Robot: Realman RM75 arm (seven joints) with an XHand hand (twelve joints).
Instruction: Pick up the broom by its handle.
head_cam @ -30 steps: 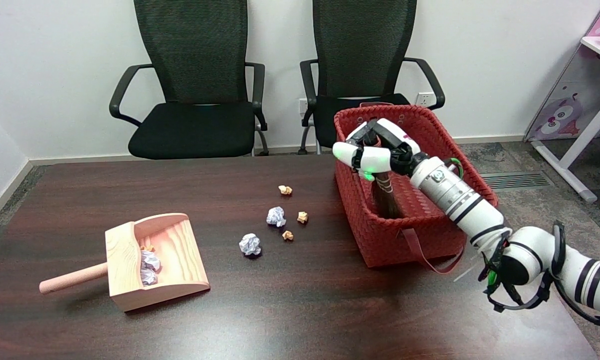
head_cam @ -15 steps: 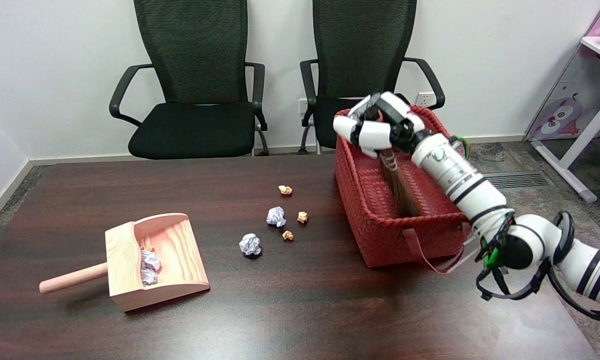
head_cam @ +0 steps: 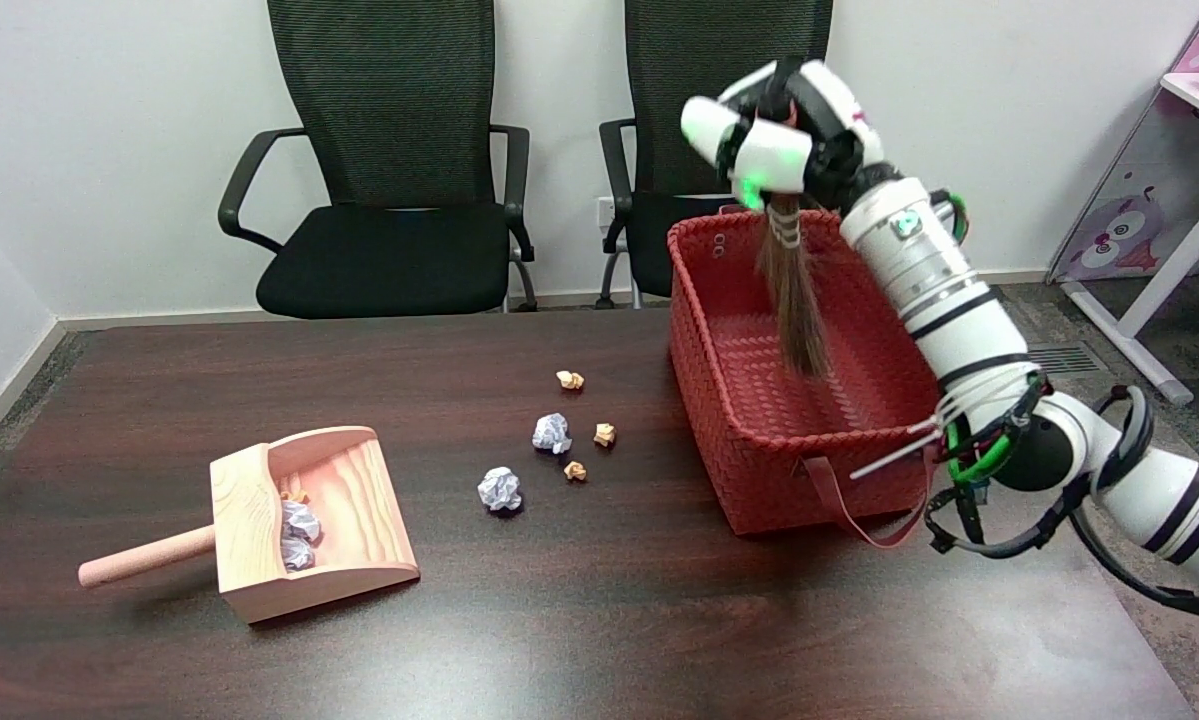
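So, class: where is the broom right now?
In the head view, the broom hangs bristles-down from the right hand, above the red basket at the table's right side.

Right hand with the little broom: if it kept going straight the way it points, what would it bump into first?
The right hand points up-left, away from the basket. Probably the right-side chair first, though depth is unclear.

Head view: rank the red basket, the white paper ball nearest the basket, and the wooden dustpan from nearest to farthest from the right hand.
1. Red basket, directly below the right hand, which holds the broom.
2. White paper ball, mid-table, left of the basket.
3. Wooden dustpan, far left, at the table's near side.
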